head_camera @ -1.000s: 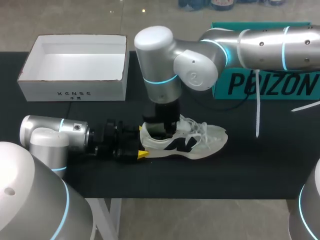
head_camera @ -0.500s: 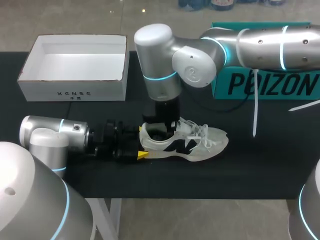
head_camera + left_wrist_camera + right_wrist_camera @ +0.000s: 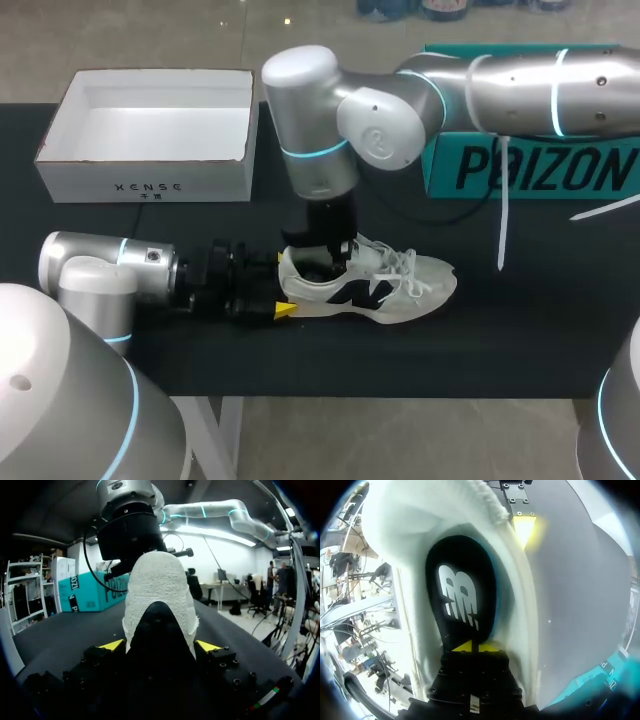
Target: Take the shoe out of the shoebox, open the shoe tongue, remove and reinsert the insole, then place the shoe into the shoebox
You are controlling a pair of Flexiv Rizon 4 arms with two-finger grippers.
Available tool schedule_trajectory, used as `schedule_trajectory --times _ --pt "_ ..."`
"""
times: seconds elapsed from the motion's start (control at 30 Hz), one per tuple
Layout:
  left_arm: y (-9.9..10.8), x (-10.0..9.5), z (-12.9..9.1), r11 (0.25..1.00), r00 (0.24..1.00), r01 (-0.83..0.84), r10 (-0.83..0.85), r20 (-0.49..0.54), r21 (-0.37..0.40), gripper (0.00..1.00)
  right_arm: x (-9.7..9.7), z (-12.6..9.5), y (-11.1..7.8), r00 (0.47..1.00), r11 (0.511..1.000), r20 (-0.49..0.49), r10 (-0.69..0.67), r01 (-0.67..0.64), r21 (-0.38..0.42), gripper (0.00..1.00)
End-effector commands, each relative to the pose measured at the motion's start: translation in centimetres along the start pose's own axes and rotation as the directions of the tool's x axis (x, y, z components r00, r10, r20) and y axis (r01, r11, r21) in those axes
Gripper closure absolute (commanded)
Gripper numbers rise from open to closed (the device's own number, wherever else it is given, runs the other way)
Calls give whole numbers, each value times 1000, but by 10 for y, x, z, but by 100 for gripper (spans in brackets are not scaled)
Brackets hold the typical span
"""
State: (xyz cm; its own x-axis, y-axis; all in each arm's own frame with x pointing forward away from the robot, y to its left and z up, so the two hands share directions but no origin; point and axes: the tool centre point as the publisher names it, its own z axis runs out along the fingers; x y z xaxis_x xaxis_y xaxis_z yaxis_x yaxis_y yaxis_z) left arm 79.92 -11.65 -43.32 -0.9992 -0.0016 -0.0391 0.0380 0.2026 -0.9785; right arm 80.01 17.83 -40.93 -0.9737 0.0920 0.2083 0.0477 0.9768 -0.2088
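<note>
**Right gripper closed on the insole; insole (image 3: 462, 595) not yet out.**
Over the last second your right gripper (image 3: 471, 646) has closed at the shoe's opening. Its tips are pressed together on the black insole's near end, and the insole looks mostly seated. Your left gripper (image 3: 160, 646) stays clamped on the heel. The shoe hasn't shifted: mid-table (image 3: 520, 340), near the front edge, with the shoebox (image 3: 150, 185) at the back left corner.

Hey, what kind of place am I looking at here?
Probably a robotics test bench rather than a shop: the left gripper clamps a white shoe by its heel on a black table, with an open, empty shoebox nearby.
</note>
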Motion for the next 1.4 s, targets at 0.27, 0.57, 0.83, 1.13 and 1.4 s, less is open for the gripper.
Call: schedule_trajectory --times 0.27,0.57,0.83,1.13,1.4 --pt "1 -2 2 1000 1000 1 -1 2 -1 100 6 -9 -6 1000 1000 -14 23 -23 -2 100" --pt "1 -2 2 1000 1000 1 -1 2 -1 100 8 -26 -14 1000 1000 -25 3 -4 -25 100" --pt "1 -2 2 1000 1000 1 -1 2 -1 100 8 -40 -19 1000 999 -6 3 -3 -43 100" --pt "1 -2 2 1000 1000 1 -1 2 -1 100 -2 -37 -32 995 991 4 98 -98 -87 100" --pt "1 -2 2 1000 1000 1 -1 2 -1 100 -8 -41 -37 988 976 1 152 -150 -156 100"
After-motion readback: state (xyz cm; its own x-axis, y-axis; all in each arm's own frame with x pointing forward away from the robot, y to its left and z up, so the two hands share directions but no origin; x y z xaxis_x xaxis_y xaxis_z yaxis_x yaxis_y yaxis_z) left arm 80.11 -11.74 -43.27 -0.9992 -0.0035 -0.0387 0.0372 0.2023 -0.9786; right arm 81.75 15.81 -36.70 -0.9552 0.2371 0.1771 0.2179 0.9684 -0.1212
